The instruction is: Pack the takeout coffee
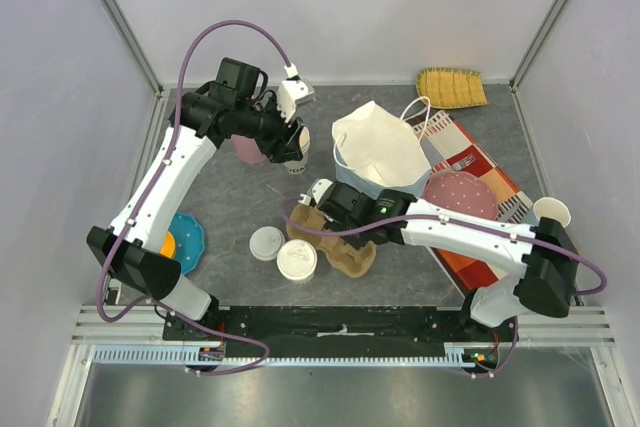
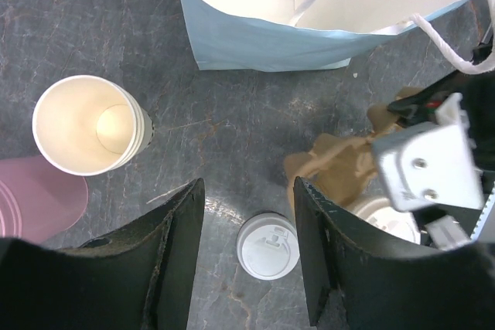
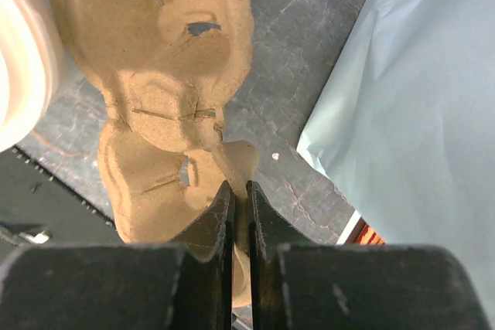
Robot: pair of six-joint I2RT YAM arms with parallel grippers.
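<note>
Cardboard carrier (image 3: 178,75) edge tight in right pincer (image 3: 238,187); left pincer (image 2: 247,191) half-open, empty, aloft.

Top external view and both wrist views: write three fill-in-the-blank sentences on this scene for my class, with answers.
1. The right gripper is shut on the ____ cardboard carrier.
2. The left gripper hangs ____, holding nothing.
3. Beside the stack of lidless paper cups stands a ____ cup.
Missing words: brown; open; pink.
</note>
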